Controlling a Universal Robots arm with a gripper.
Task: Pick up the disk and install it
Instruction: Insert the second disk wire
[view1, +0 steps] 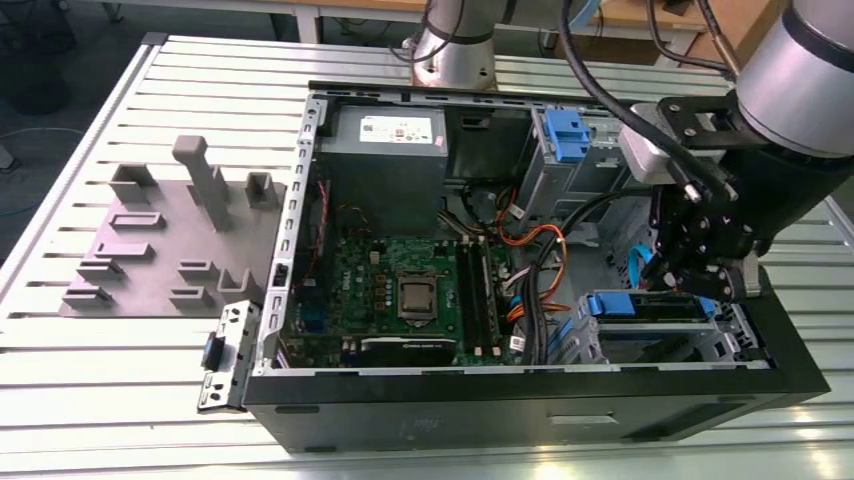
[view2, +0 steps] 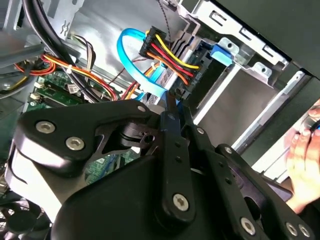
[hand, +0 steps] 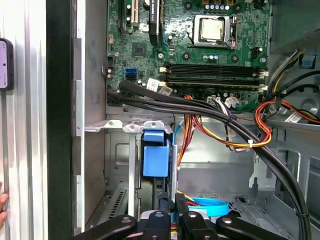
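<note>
The disk sits in the lower drive bay at the front corner of the open computer case. It stands on edge in the cage, with its blue bracket facing the inside of the case. In the first wrist view the blue tab of the disk stands in the bay slot straight ahead of the jaws, under the bay's metal lip. No label on it can be seen.

The gripper hangs just above the bay, right beside the disk. In the second wrist view the gripper narrows to a point against a blue edge. In the first wrist view the gripper is just short of the tab. The jaws are nearly shut, but I cannot tell whether they are clamped on anything.

Beside the jaws a light-blue data cable loops past a bundle of red, yellow and black wires. Beyond them lies the green motherboard. Well away from the jaws, the grey power supply carries a white sticker whose print is too small to read. A person's hand shows outside the case wall. The case rests on a ribbed metal surface.
</note>
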